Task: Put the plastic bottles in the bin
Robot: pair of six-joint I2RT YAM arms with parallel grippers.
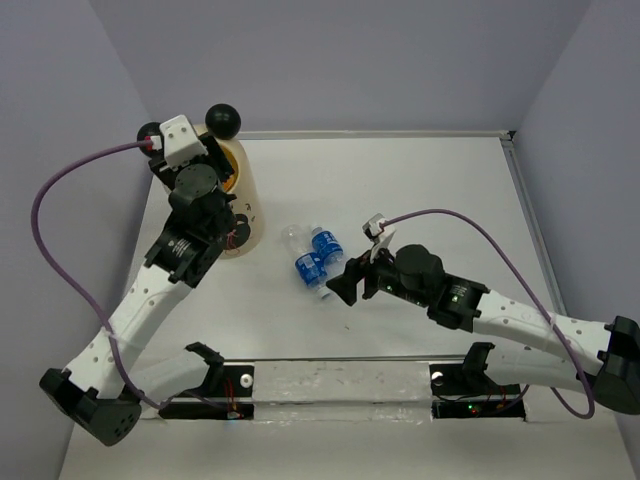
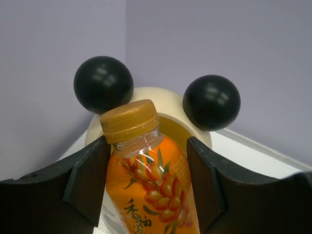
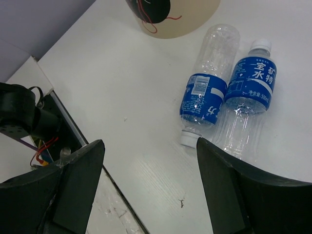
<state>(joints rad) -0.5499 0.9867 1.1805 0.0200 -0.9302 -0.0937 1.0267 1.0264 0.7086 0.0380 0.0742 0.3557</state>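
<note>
The cream-yellow bin (image 1: pixel 243 178) with two black ball ears stands at the far left; its rim (image 2: pixel 168 99) also shows in the left wrist view. My left gripper (image 1: pixel 212 158) is just above the rim, shut on a short orange bottle (image 2: pixel 148 185) with its orange cap up. Two clear bottles with blue labels and white caps lie side by side mid-table (image 1: pixel 309 267), (image 1: pixel 326 243), and show in the right wrist view (image 3: pixel 208 92), (image 3: pixel 249 92). My right gripper (image 3: pixel 148 146) hovers open and empty just near of them (image 1: pixel 345 285). The other bottles are out of view.
Grey walls close off the far side, left and right. The two ears (image 2: pixel 103 84), (image 2: pixel 211 101) rise from the far side of the bin's rim. Black mounts (image 1: pixel 205 380) and a metal strip run along the near edge. Purple cables arc off both wrists.
</note>
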